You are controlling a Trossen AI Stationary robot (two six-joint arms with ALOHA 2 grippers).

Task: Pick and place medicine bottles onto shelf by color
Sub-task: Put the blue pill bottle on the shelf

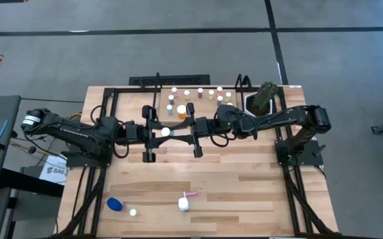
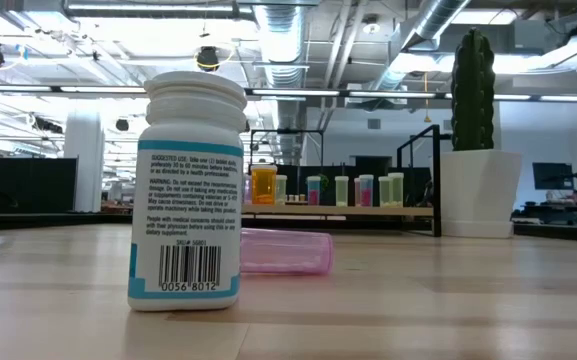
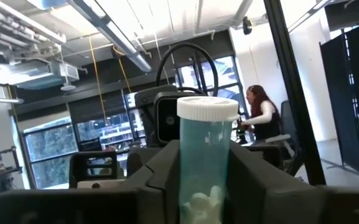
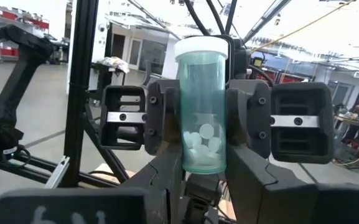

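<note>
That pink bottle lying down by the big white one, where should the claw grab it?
Probably from straight above, around the middle of the pink bottle. It lies on its side, so its long round sides are free for pinching. Stay clear of the white bottle standing close beside it. The left claw holds a teal bottle mid-table, meeting the right claw.

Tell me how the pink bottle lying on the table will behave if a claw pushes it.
The pink bottle lies on its side, so a sideways push would probably roll it. It looks see-through and seems empty, so it is likely light. Its smooth round wall might slip in a claw.
</note>
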